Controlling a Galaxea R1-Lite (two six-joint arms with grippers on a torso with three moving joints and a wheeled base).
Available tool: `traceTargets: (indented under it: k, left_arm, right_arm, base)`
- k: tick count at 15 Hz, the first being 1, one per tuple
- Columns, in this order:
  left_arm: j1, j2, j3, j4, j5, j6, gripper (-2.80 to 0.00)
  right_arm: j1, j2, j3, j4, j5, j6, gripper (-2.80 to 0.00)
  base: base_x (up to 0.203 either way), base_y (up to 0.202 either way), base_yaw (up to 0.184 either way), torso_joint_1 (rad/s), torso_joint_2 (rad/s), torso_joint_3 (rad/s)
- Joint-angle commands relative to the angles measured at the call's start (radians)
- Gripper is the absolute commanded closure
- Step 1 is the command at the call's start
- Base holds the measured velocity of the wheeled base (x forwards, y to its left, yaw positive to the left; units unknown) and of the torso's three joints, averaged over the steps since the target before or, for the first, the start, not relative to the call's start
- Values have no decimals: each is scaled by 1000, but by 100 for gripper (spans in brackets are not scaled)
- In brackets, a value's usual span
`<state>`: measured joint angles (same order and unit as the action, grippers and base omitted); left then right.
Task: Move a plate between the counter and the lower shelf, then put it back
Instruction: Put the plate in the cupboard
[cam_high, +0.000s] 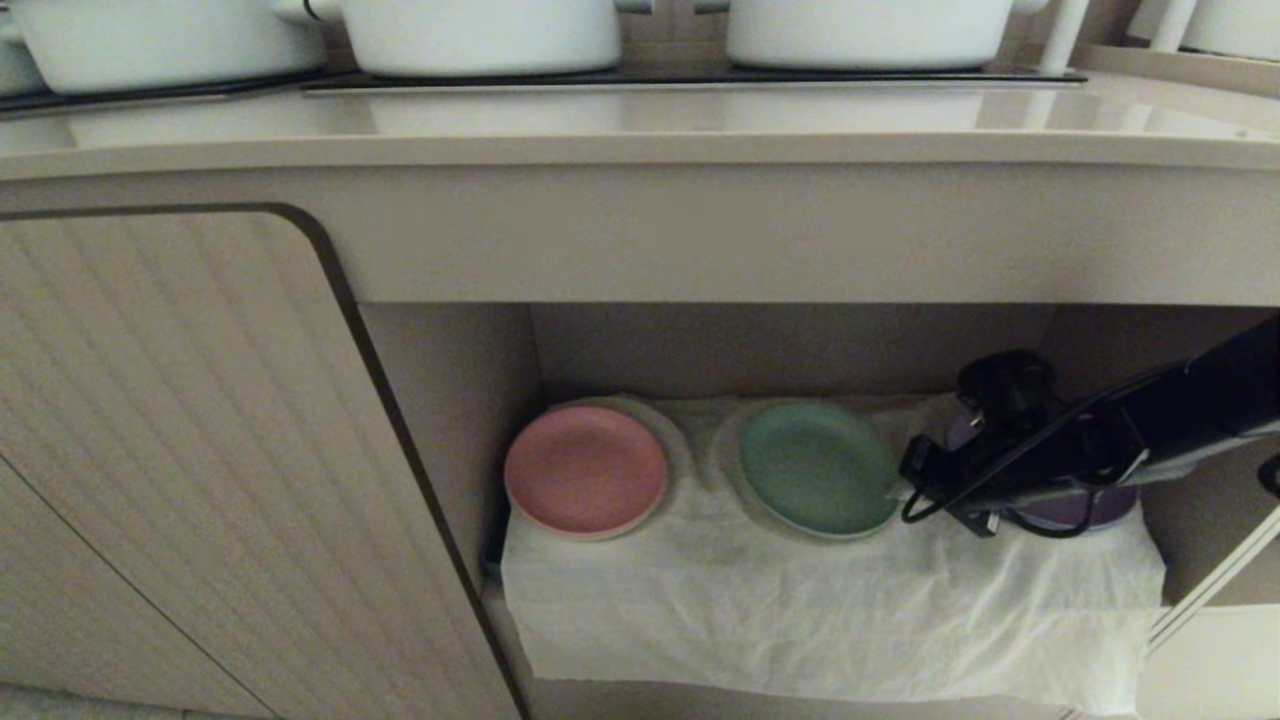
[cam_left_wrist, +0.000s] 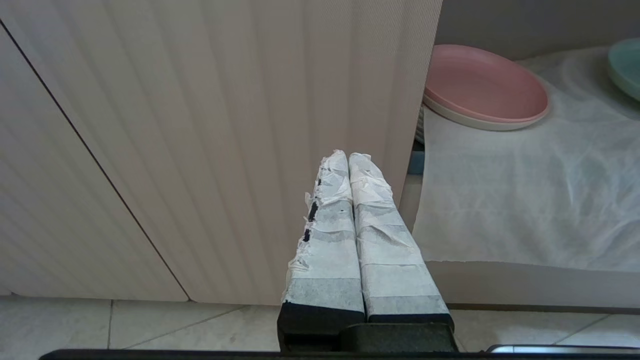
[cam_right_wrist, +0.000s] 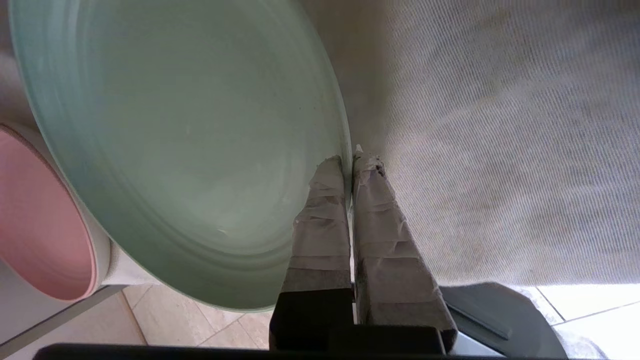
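The mint-green plate (cam_high: 815, 465) lies on the cloth-draped lower shelf (cam_high: 830, 600), in the middle of the recess. My right gripper (cam_high: 905, 485) reaches in from the right and is shut on the plate's right rim. The right wrist view shows the rim of the plate (cam_right_wrist: 190, 140) pinched between the two taped fingers of the gripper (cam_right_wrist: 348, 160). Whether the plate still rests on the cloth I cannot tell. The counter (cam_high: 640, 130) runs above the recess. My left gripper (cam_left_wrist: 348, 156) is shut on nothing in front of a ribbed cabinet door, out of the head view.
A pink plate (cam_high: 585, 470) sits to the left of the green one. A purple plate (cam_high: 1090, 510) lies mostly hidden under my right arm. White pots (cam_high: 480, 35) stand on the hob at the counter's back. The ribbed door (cam_high: 180, 450) closes the recess's left side.
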<state>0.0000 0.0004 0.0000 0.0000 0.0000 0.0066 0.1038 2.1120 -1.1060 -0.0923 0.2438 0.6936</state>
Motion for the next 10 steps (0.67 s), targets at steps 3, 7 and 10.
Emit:
traceTargets:
  k: [3,7,10]
  left_arm:
    - [0,0,0,-1,0,0,0]
    - [0,0,0,0,0,1,0]
    - [0,0,0,-2,0,0,0]
  right_arm:
    - [0,19,-34,30,2,4,0]
    - [0,35,-73,60,1,4,0]
    - [0,40,-94,87,-1,9,0]
  base:
    - [0,0,0,0,0,0]
    - [0,0,0,0,0,0]
    - [0,0,0,0,0,0]
